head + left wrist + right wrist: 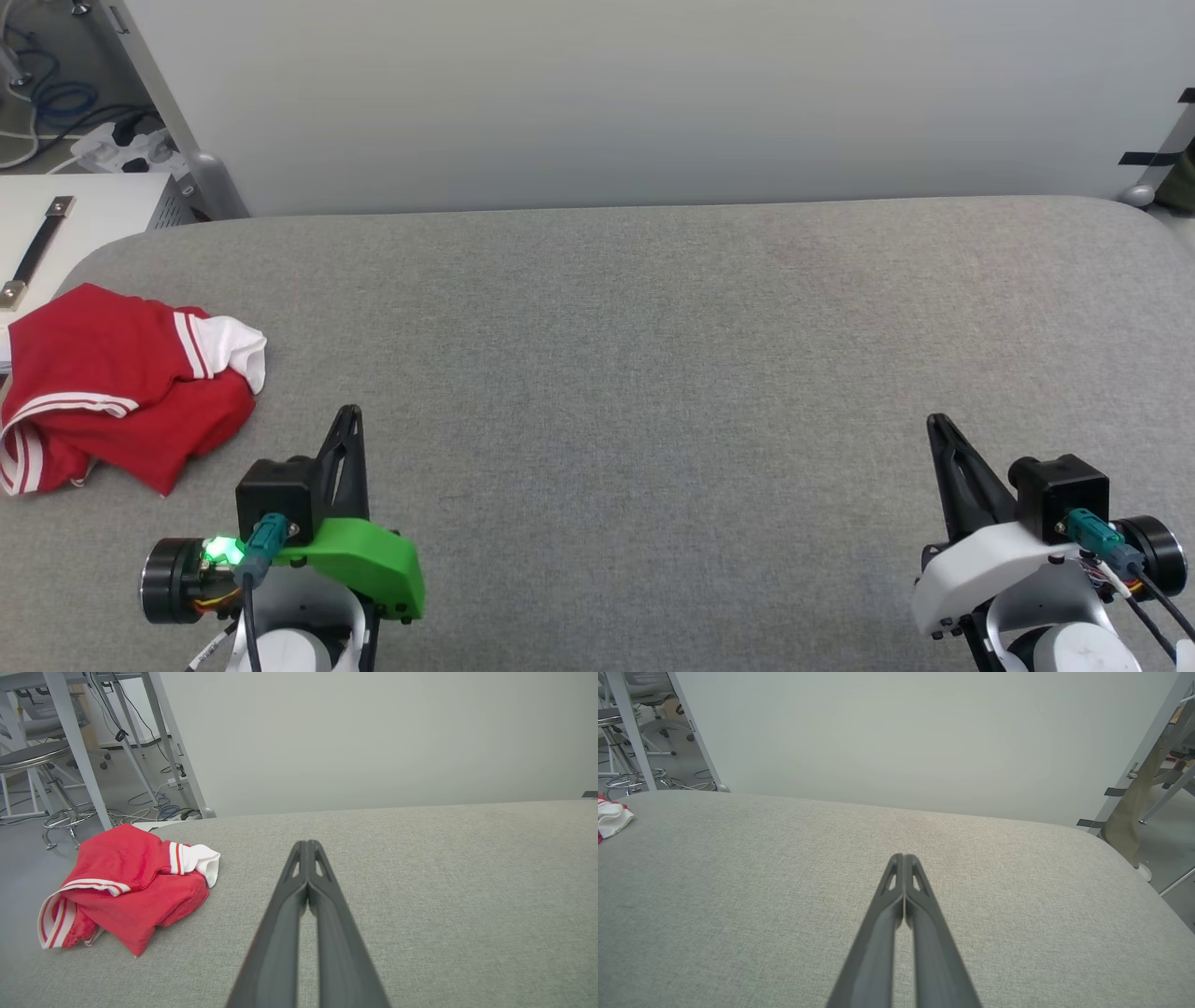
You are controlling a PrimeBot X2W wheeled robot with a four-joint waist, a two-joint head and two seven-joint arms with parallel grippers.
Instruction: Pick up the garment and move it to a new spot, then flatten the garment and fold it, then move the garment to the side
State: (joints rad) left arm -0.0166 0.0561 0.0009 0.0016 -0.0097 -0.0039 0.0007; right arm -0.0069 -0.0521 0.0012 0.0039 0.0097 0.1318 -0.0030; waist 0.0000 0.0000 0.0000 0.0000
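The red garment lies crumpled at the far left edge of the grey fabric surface, a white sleeve and striped trim showing. In the left wrist view the garment sits left of my fingers, apart from them. My left gripper is shut with nothing in it, a little to the right of the garment and nearer me; its tips meet above the cloth surface. My right gripper is shut and empty at the lower right. A bit of the white sleeve peeks in at the right wrist view's left edge.
A pale wall stands behind the surface. At the far left are a white cabinet, a metal frame leg and cables on the floor. A stool stands beyond the garment. The surface's rounded right corner drops off to the floor.
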